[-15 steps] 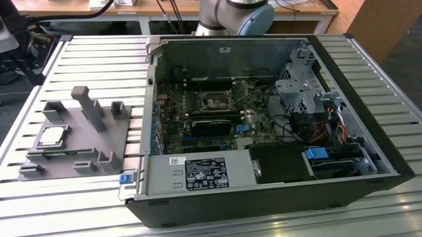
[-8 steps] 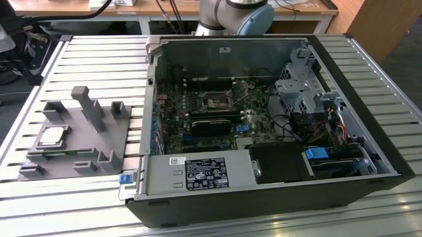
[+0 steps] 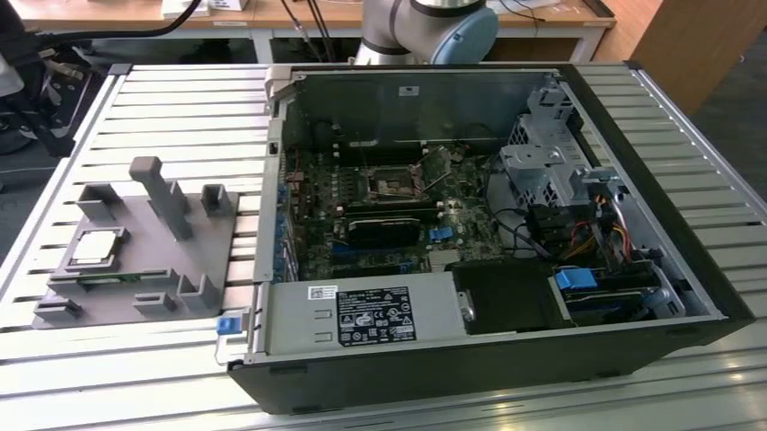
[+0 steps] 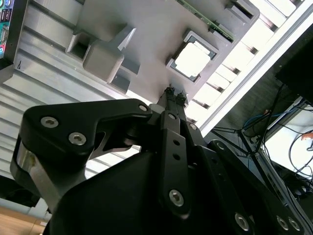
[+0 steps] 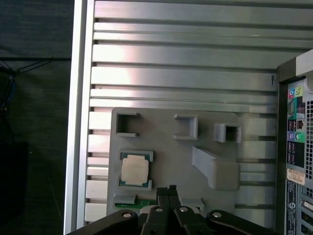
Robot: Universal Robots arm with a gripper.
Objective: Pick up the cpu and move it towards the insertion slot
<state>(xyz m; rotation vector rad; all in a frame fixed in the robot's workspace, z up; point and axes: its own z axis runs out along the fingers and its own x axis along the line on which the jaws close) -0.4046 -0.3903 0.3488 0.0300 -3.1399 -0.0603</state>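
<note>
My gripper [image 5: 168, 189] hangs above the grey holder tray [image 5: 161, 127], jaws clenched together with nothing between them. Just beyond my fingertips [image 4: 169, 93], the cpu [image 5: 134, 170] lies flat in a square recess of the tray, silver top up, apart from me. The tray rests on a slatted metal table [image 5: 186, 54]. Farther off, toward the exterior view's right, the open computer case [image 3: 671, 269] holds the insertion slot [image 3: 393, 186], well apart from the cpu.

Robotics lab: an opened computer case [image 3: 408, 108] lies on a slatted aluminium counter [image 3: 180, 108], a robot arm's base [image 3: 437, 31] mounted behind it, wooden desks [image 3: 551, 20] beyond.
</note>
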